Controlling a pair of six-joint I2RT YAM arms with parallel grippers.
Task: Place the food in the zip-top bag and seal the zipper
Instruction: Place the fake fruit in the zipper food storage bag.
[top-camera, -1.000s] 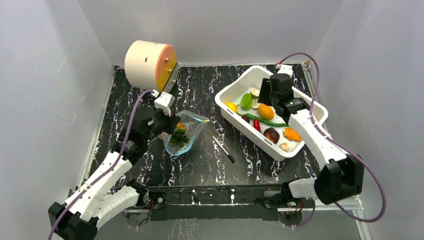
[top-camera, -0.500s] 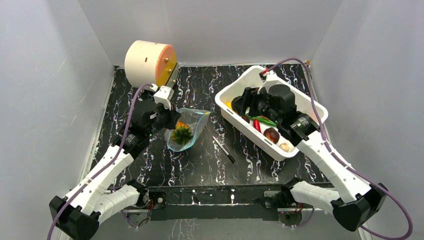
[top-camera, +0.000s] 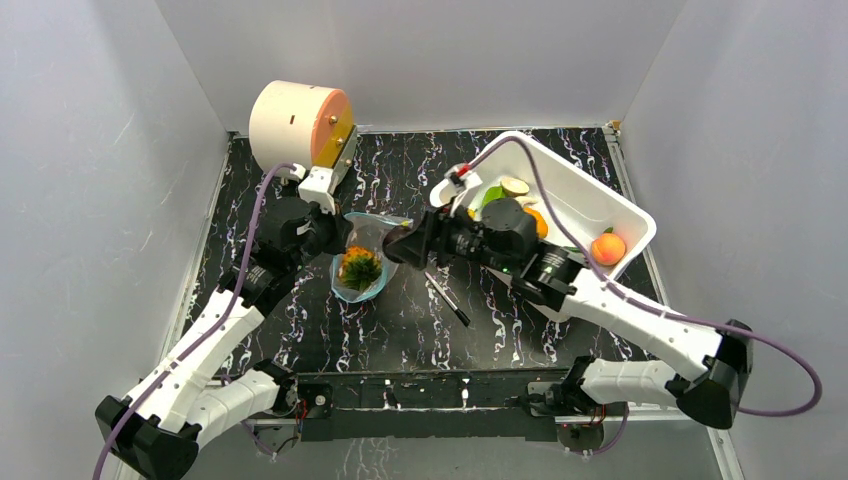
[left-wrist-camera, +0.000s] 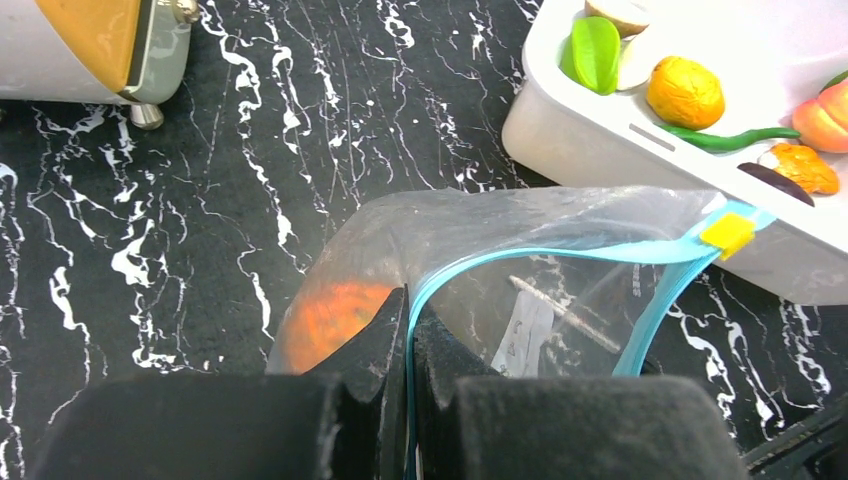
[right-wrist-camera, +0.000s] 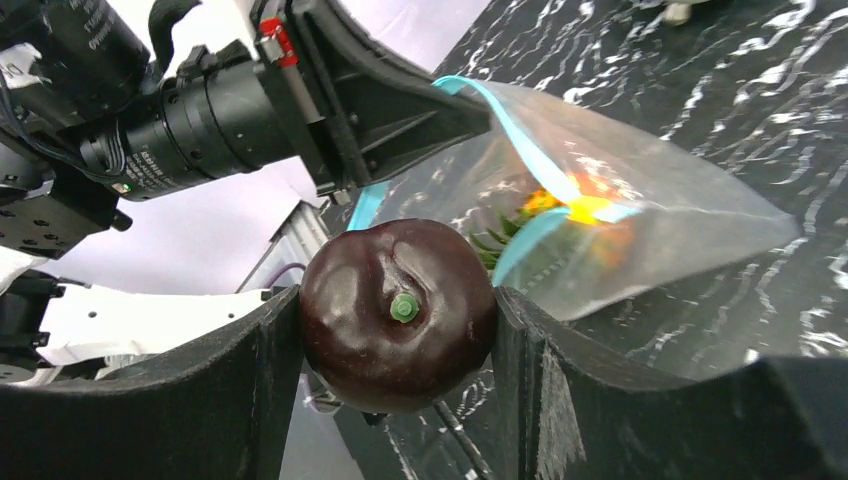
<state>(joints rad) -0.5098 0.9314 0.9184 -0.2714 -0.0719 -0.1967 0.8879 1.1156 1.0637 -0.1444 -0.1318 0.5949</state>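
Transit looks finished: the right hand (top-camera: 398, 246), clenched on a dark purple fruit (right-wrist-camera: 372, 330), has swung from the white tub (top-camera: 578, 195) to the mouth of the zip-top bag (left-wrist-camera: 480, 225) (pineapple (top-camera: 359, 268) already inside). The left hand (left-wrist-camera: 408, 340) pinches the bag's zipper (left-wrist-camera: 560, 255) edge, so dropping the fruit in seems next.

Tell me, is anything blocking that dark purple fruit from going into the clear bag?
Nothing visible. The dark purple fruit sits just outside the zip-top bag, whose mouth the left gripper holds open; only the pineapple lies inside.
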